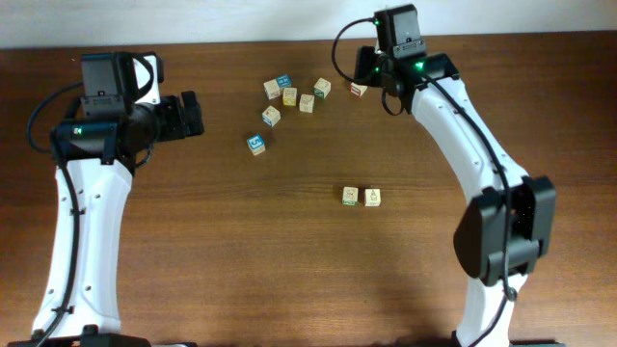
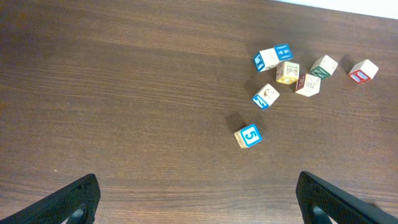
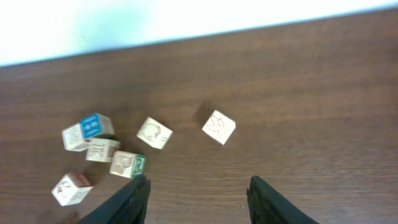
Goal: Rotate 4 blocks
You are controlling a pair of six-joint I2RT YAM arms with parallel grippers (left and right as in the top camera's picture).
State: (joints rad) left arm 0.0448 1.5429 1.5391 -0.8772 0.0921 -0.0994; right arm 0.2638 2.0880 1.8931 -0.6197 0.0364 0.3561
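Hovering empty with jaws parted, the right gripper (image 3: 198, 182) is poised near a lone block (image 3: 219, 127) — if lowered off-centre, it could be shoved, not turned. Beyond, the cluster (image 3: 102, 149) might be clipped — the left gripper (image 1: 193, 114) is seen wide open.

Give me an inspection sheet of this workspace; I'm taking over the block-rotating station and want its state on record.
Surface: brown wood-grain table.
Job's things: blue-faced block and red-print block, each on its own; pair of cream blocks side by side mid-table.
Clutter: cluster of six blocks near the far edge.
Grippers: left gripper jaws wide open, empty; right gripper jaws open, empty, red-print block just ahead.
Cables: black cable looped at each arm, off the blocks.
Surroundings: white strip beyond the far edge.
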